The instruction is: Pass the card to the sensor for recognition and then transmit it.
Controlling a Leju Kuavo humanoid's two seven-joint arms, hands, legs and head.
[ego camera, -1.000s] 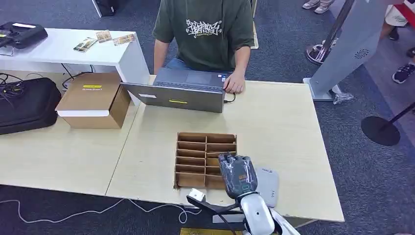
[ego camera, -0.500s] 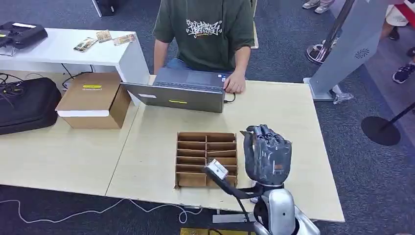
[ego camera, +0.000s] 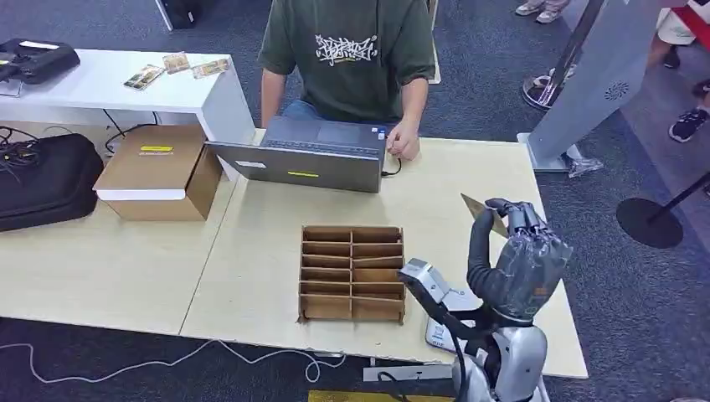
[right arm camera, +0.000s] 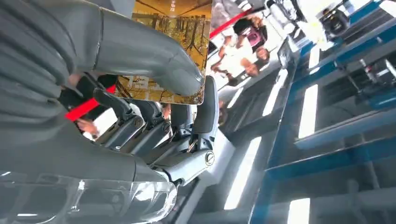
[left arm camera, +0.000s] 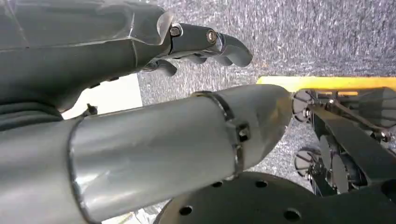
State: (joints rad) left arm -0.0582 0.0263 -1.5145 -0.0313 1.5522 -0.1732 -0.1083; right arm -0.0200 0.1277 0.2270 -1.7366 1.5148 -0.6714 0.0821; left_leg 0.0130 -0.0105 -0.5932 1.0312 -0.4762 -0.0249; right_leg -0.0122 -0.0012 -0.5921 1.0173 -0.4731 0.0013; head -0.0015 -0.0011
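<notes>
A: How much of the card [right arm camera: 173, 46] shows at the right wrist?
B: Part; the thumb [right arm camera: 144, 56] covers a strip, the frame crops its edge
A: And the sensor [ego camera: 448, 322]?
B: Mostly behind the right hand [ego camera: 519, 268]

Even, bright overhead light falls on the pale wooden counter [ego camera: 486, 193], with soft, faint shadows. The head view is sharp. In the right wrist view, long white ceiling light strips [right arm camera: 308, 112] glare and blow out.

Pale wooden table [ego camera: 276, 209], grey carpet [ego camera: 636, 293]
</notes>
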